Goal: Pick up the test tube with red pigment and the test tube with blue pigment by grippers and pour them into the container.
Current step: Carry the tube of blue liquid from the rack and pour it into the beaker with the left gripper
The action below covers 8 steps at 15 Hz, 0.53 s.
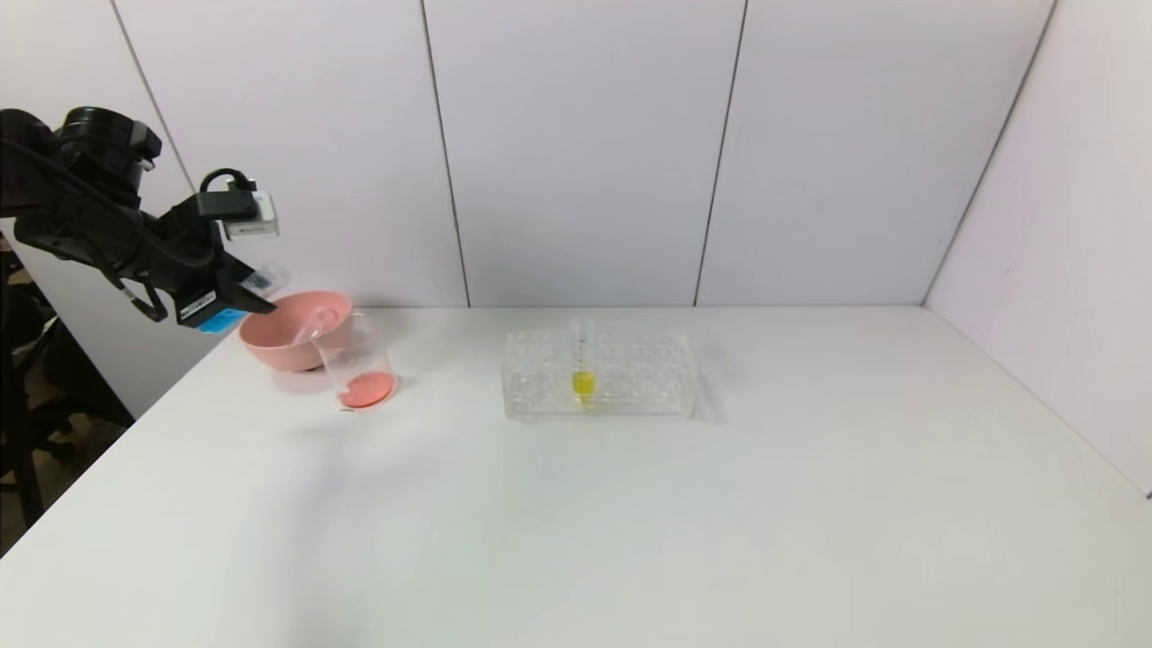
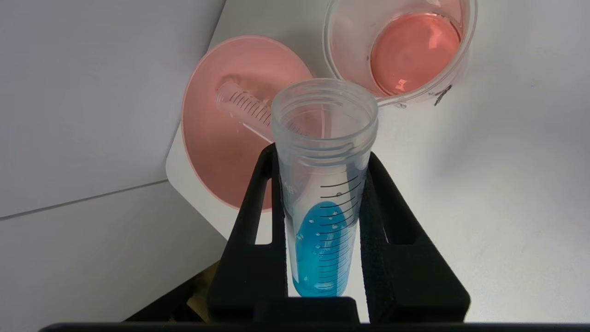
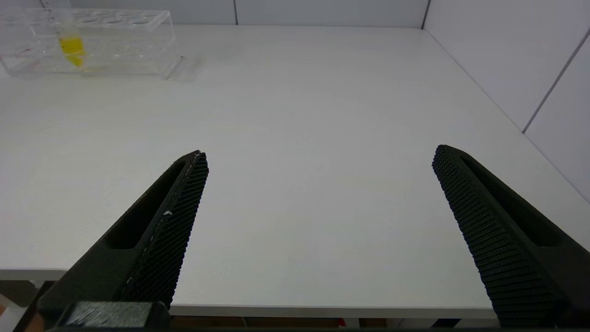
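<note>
In the head view, the left tool [image 1: 256,292] is held raised at the far left of the bench [image 1: 630,504], just beside the pink bowl [image 1: 279,346] and the container [image 1: 358,364], which already holds red liquid. In the left wrist view, the test tube with blue pigment [image 2: 322,193] is clamped between the closed fingers [image 2: 256,216], its long axis across them, mouth towards bowl and container; if tipped from here, blue could land in the bowl, where an emptied tube [image 2: 244,108] lies. In the right wrist view, the right tool [image 3: 320,161] is parked open over the near bench edge, nothing held.
</note>
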{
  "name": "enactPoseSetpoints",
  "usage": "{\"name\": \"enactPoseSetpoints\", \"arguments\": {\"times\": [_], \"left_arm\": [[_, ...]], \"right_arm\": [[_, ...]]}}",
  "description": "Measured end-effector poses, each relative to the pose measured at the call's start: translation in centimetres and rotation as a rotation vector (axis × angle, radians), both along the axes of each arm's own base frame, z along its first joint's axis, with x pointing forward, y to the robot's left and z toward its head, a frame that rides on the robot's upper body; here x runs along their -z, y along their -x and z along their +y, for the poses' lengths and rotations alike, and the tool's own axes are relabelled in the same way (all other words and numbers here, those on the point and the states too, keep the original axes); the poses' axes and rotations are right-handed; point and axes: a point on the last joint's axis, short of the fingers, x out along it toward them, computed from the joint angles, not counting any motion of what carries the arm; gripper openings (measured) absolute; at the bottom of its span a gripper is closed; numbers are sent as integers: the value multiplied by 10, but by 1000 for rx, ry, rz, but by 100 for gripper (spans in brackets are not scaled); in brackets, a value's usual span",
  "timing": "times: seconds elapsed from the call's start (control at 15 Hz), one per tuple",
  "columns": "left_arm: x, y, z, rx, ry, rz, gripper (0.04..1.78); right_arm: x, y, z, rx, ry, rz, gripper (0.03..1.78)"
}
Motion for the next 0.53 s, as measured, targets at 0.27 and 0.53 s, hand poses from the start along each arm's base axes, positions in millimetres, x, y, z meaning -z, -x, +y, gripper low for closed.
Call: {"name": "enactPoseSetpoints", "arguments": {"times": [0.27, 0.53], "left_arm": [[1, -2, -7, -34, -53, 15, 46], [3, -4, -13, -42, -73, 28, 46]], "right_arm": [[0, 0, 0, 0, 0, 0, 177], [0, 0, 0, 0, 0, 0, 177]]}}
